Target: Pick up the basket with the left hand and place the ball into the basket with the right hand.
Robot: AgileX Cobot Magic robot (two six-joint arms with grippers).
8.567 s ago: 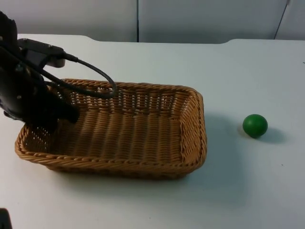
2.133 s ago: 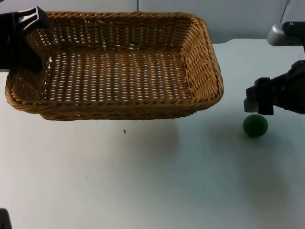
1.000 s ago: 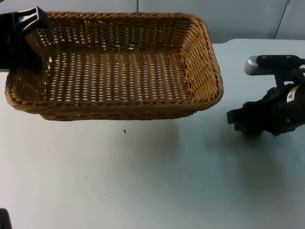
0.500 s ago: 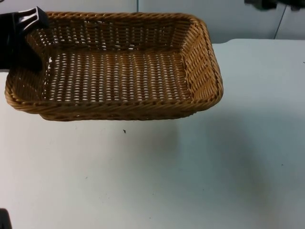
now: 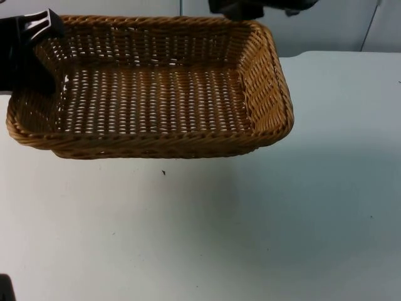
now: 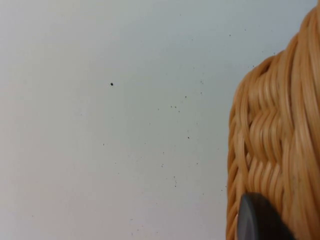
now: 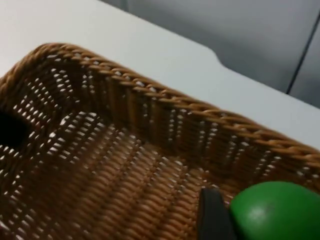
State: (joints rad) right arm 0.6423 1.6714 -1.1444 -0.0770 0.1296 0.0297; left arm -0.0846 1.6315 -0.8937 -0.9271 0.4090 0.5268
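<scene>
A woven wicker basket (image 5: 156, 135) hangs above the table, lifted at its left end by my left gripper (image 5: 28, 47), which is shut on the rim. In the left wrist view a black fingertip (image 6: 260, 220) presses against the basket's wall (image 6: 280, 145). My right gripper (image 5: 250, 7) is over the basket's far right corner. In the right wrist view a green ball (image 7: 272, 210) sits beside the black fingertip (image 7: 212, 217), gripped, with the basket's inside (image 7: 100, 165) below it.
The white table (image 5: 250, 232) stretches open under and in front of the basket. The grey partition wall (image 5: 326, 25) stands behind the table's far edge.
The right gripper closed on the ball at the right of the table, lifted it and carried it left to above the basket's far right corner. The basket stays held up.
</scene>
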